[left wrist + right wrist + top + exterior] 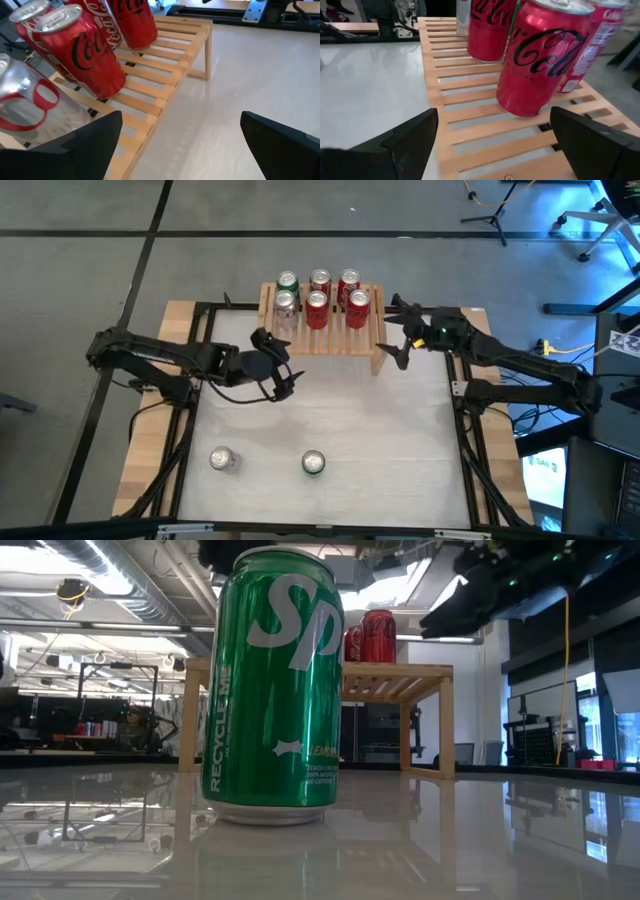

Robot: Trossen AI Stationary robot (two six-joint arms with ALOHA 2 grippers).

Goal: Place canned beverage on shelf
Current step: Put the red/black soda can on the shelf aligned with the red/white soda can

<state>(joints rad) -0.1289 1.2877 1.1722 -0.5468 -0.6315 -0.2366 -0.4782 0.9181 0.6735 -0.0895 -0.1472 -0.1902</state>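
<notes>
Two matte-black jointed arms, black cables trailing; the right arm (520, 365) apparently shows small green lights.

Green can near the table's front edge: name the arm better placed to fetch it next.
Left, probably. The left gripper hangs open in front of the shelf, nearer the green can. The right gripper is open at the shelf's right end, farther off.

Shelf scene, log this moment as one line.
shelf: six cans on top | table: green can, silver can waiting | left gripper: open, empty, beside shelf | right gripper: open, empty, at shelf end
</notes>
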